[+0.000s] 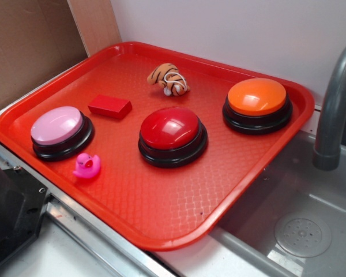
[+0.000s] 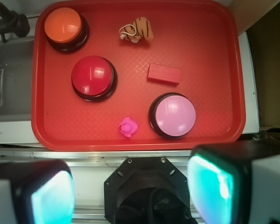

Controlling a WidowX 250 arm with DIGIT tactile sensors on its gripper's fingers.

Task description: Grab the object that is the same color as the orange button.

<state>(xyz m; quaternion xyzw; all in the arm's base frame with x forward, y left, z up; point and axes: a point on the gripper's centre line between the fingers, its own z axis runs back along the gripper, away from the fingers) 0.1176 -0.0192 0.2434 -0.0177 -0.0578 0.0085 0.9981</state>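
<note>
A small orange tiger toy [image 1: 168, 79] [image 2: 136, 30] with dark stripes lies at the far side of the red tray [image 1: 161, 213] [image 2: 205, 28]. The orange button [image 1: 257, 104] [image 2: 63, 28] stands on its black base at the tray's far right in the exterior view. My gripper [image 2: 130, 191] shows only in the wrist view, high above the robot base and well short of the tray's near edge. It is open, its two teal pads [image 2: 210, 186] wide apart with nothing between them.
A red button [image 1: 172, 135] [image 2: 93, 77], a pink button [image 1: 60, 131] [image 2: 173, 115], a flat red block [image 1: 109, 106] [image 2: 164, 73] and a pink duck [image 1: 86, 166] [image 2: 128, 127] share the tray. A grey sink [image 1: 294, 231] with a faucet [image 1: 334, 104] lies right; cardboard [image 1: 29, 46] stands left.
</note>
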